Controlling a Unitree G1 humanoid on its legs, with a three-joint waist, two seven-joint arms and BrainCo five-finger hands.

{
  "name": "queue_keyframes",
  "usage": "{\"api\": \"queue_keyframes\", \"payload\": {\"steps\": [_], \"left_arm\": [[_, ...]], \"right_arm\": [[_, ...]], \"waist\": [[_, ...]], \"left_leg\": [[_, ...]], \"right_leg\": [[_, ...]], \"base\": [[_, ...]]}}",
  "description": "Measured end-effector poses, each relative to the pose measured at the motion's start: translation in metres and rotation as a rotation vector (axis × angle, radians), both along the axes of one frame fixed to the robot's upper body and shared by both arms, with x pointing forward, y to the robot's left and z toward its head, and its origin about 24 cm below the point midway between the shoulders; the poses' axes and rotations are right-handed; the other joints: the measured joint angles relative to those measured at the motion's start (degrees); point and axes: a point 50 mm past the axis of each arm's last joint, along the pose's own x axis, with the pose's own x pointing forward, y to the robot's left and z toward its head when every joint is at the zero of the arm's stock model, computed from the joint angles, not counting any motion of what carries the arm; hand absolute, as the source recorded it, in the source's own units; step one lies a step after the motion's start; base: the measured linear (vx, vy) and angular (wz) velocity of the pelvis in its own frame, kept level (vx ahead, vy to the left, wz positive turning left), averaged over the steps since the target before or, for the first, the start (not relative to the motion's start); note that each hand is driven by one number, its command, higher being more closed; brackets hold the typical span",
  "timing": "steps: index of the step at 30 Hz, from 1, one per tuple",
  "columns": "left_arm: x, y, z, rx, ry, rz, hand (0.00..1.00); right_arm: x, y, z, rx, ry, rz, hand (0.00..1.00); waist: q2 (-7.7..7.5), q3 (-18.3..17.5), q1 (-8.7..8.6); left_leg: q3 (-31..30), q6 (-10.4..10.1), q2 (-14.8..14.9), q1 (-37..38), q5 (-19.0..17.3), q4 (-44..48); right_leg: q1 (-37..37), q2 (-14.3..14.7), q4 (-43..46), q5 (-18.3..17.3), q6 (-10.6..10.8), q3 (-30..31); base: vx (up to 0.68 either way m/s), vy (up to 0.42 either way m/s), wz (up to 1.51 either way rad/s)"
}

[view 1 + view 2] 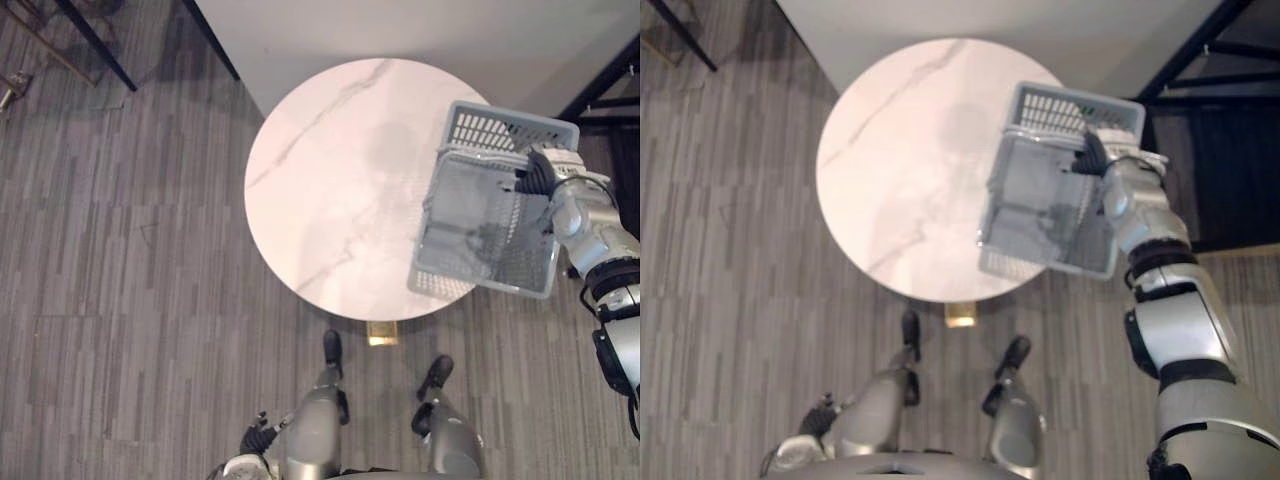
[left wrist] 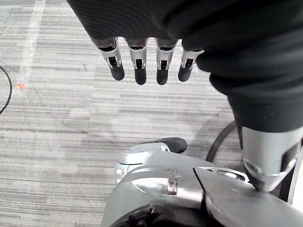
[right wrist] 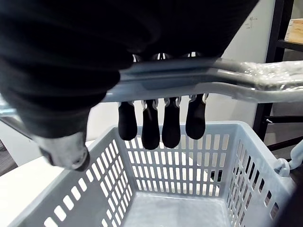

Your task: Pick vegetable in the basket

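My right hand (image 1: pixel 1095 155) has its fingers (image 3: pixel 150 127) hooked over the handle (image 3: pixel 227 87) of the grey basket (image 1: pixel 500 125), curled down past the bar with the thumb on the near side, so the load hangs from the curl and not from a pinch. The basket hangs straight below my palm, tipped, with its far wall higher than the near one. Beneath it is the edge of the round marble table (image 1: pixel 330 180). Part of the basket is over the top and part is past the rim, and I cannot tell whether its base touches the stone.

The basket floor below my fingertips looks bare, and I cannot tell where the vegetable lies. My left hand (image 2: pixel 142 61) hangs low at my side, fingers straight and relaxed, holding nothing.

I judge the step in hand to be bringing the basket to rest on the table. To do it well I should level the bar first, so the base meets the stone flat and not corner first. I should carry it further in from the rim, away from my wrist, so it cannot tip off. I should lower slowly and uncurl only once the weight has left my fingers. A tipped, swinging basket could slide along the bar in my hand.
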Motion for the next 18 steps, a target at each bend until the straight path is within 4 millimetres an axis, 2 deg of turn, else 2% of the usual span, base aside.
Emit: {"api": "queue_keyframes", "payload": {"steps": [10,13,18], "left_arm": [[0.001,0.0,0.0,0.005,0.002,-0.013,0.0],[0.001,0.001,0.0,0.007,0.007,-0.019,0.0],[0.0,0.005,0.001,0.027,0.022,-0.056,0.0]], "right_arm": [[0.0,-0.001,-0.006,0.0,0.038,-0.003,1.0],[-0.003,-0.002,-0.017,-0.007,0.082,0.005,1.0],[-0.013,0.013,-0.035,-0.09,0.157,0.114,1.0]], "waist": [[-0.05,0.02,-0.02],[-0.08,0.01,-0.12],[-0.59,-0.17,-0.62]], "left_leg": [[0.35,-0.01,0.0,0.9,-0.01,0.01],[0.36,-0.16,0.0,2.27,-0.12,0.01],[1.45,-0.4,0.09,4.29,-0.32,0.0]], "right_leg": [[0.74,-0.04,-0.02,0.01,0.0,0.42],[2.13,-0.07,-0.06,0.01,0.01,0.79],[3.17,-0.04,0.02,0.02,0.04,2.19]], "base": [[0.0,0.0,0.0],[0.0,0.0,0.0],[0.0,0.009,-0.11]]}}
